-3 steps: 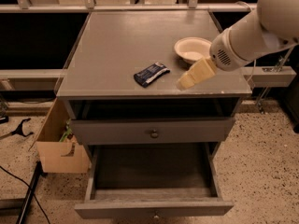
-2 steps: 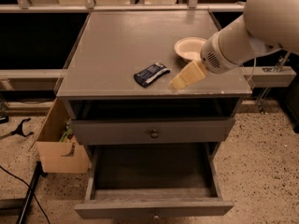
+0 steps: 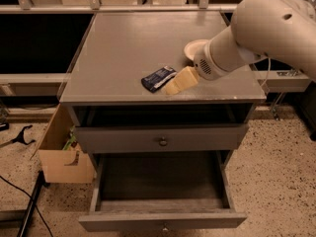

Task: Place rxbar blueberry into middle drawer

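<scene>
The rxbar blueberry (image 3: 158, 78), a flat dark blue wrapper with white markings, lies on the grey cabinet top (image 3: 128, 48) near its front edge. My gripper (image 3: 180, 81) hangs low over the top just right of the bar, at its right end; I cannot tell if it touches. The middle drawer (image 3: 163, 220) is pulled out below, and its deep dark tray shows nothing inside. The upper drawer front with the round knob (image 3: 162, 141) is shut.
A cream bowl (image 3: 193, 48) sits on the cabinet top behind my wrist, partly hidden by the arm. An open cardboard box (image 3: 61, 154) stands on the floor left of the cabinet. A black cable (image 3: 24, 201) runs across the floor at the lower left.
My gripper and arm have moved left along the cabinet top, from in front of the bowl to right beside the bar. The bar and drawers have not moved.
</scene>
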`<state>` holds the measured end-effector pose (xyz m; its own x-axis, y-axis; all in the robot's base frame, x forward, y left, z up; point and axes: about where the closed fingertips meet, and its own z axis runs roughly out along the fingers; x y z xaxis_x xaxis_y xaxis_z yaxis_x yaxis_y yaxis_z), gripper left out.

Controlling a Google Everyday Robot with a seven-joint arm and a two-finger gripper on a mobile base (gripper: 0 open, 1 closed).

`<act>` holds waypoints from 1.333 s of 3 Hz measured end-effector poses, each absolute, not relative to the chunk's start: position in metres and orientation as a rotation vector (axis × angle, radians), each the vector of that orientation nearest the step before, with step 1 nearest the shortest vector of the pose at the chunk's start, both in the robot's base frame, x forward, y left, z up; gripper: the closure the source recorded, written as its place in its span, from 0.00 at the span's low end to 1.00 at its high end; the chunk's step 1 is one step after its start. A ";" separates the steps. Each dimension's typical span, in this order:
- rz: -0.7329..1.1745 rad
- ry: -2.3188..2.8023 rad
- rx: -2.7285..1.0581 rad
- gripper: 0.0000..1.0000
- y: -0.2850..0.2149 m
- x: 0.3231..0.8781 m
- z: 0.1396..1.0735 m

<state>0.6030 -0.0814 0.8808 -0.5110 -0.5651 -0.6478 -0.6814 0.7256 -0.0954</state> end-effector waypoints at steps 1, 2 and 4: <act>0.254 2.248 -0.932 0.00 -0.068 0.612 0.874; 0.280 2.222 -0.940 0.00 -0.054 0.623 0.869; 0.292 2.200 -0.977 0.00 -0.028 0.642 0.854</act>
